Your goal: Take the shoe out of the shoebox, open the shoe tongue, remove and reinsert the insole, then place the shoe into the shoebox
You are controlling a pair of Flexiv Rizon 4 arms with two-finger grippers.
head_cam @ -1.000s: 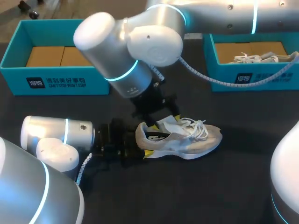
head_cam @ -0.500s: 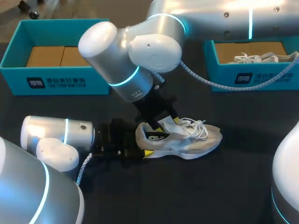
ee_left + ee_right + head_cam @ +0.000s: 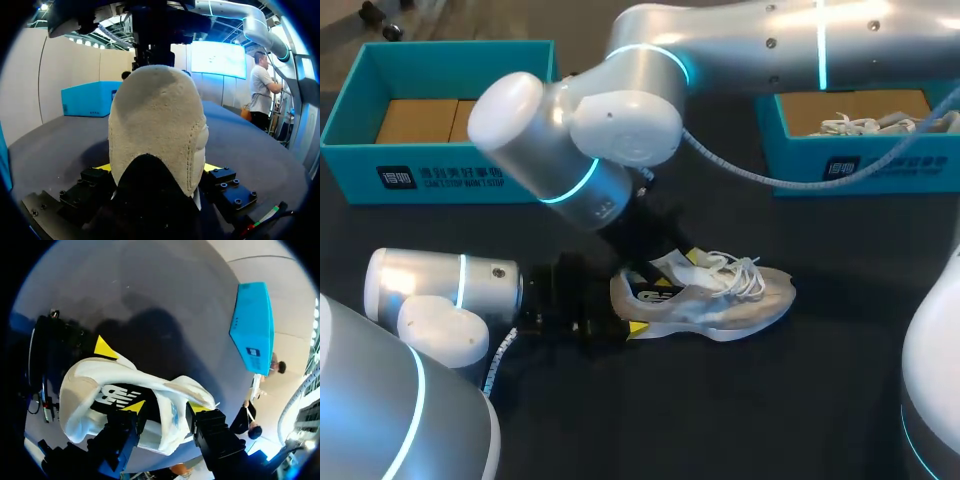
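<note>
Left gripper point(image 3: 157, 167): jaws closed on the heel point(image 3: 157, 115) of the shoe point(image 3: 720, 305), one yellow tip on each side. Like the head view, the left wrist view shows that contact. It also shows the heel as a rounded, fuzzy cream panel with a stitched seam.

The shoe sits upright on its sole mid-table, toe toward my right. White laces point(image 3: 740, 272) lie loose on top.

Right gripper point(image 3: 165, 407): comes down on the shoe mouth, fingers a little apart, pinching the tongue point(image 3: 170, 412), which stands up off the opening. The head view shows those fingers at the tongue; the right wrist view shows them too, plus the dark insole print under the tongue.

The table point(image 3: 740, 420) is dark and matte, with open room ahead of the toe and on the near side.

Far edge: left shoebox point(image 3: 440, 180), teal, brown cardboard inside; right shoebox point(image 3: 860, 170), teal, holding a second shoe point(image 3: 880, 123). Both are well apart from the held shoe.
</note>
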